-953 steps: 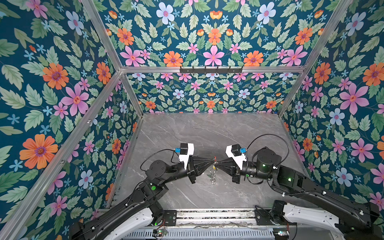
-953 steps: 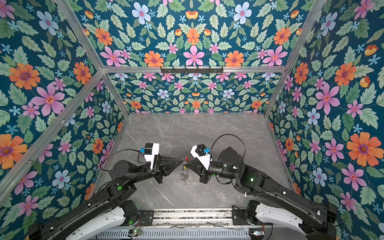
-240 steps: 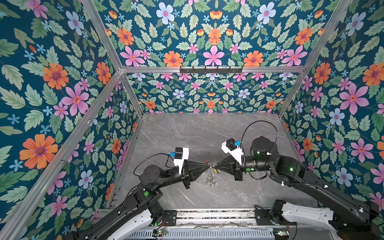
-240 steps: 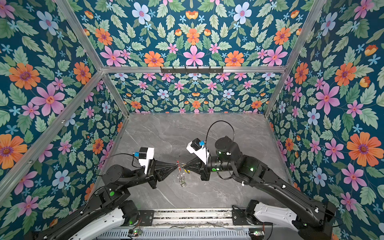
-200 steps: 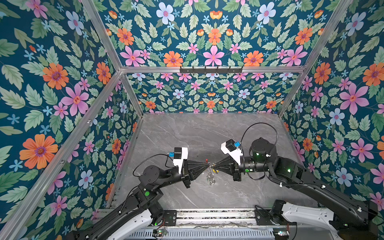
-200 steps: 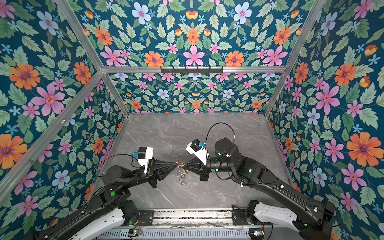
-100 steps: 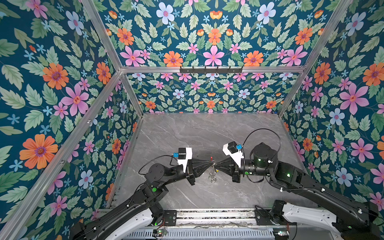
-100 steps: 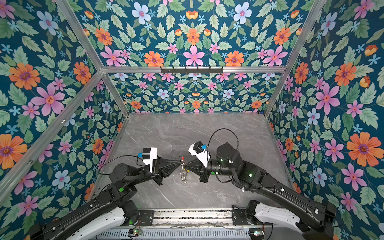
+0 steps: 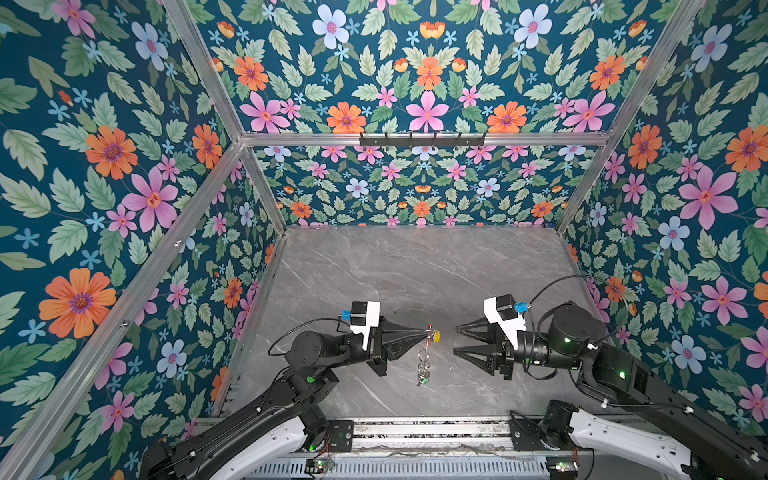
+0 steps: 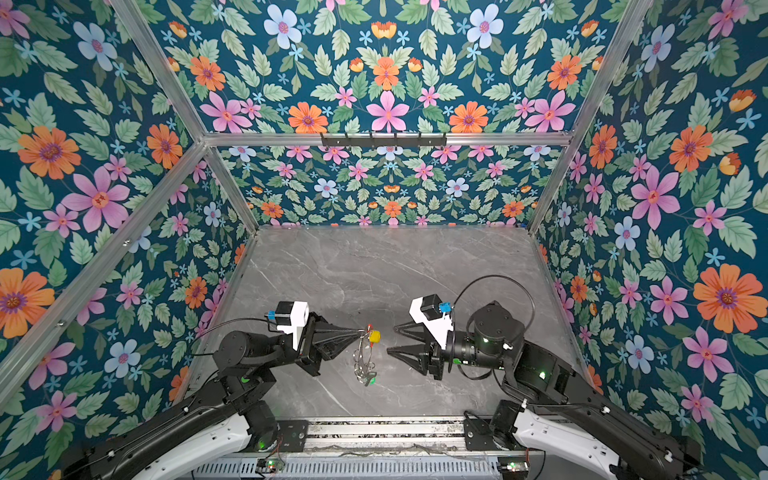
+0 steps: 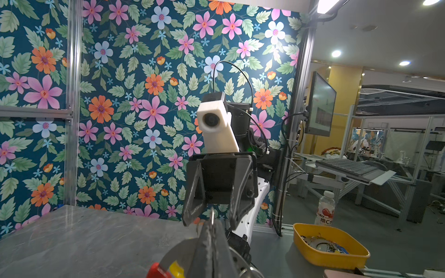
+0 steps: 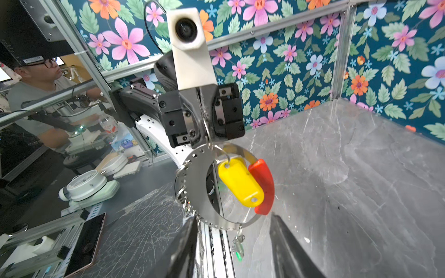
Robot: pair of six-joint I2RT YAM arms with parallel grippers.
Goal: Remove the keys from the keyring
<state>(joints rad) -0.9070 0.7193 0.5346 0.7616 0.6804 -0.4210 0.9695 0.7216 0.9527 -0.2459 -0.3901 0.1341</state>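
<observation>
- Left gripper [image 9: 426, 331] is clenched on the rim of the keyring [image 12: 192, 173], which hangs from its tips toward 6 o'clock in both top views, over the table [image 9: 395, 270].
- Right gripper [image 9: 456, 340] is released and empty. Its jaws stand apart at 3 o'clock of the ring, near it but not touching.
- Step in hand, in my judgement: one arm steadies the ring while the other lines up on a key. No key is off yet.
- Next move calls for a fine approach, closing on the yellow tag [image 12: 238, 183] or the green-tagged key [image 12: 238, 250], then working its small loop free of the rim.
- Keyring condition: a flat, perforated silver band with a red segment [image 12: 265, 187] touching the yellow tag. The green-tagged key hangs lowest.
</observation>
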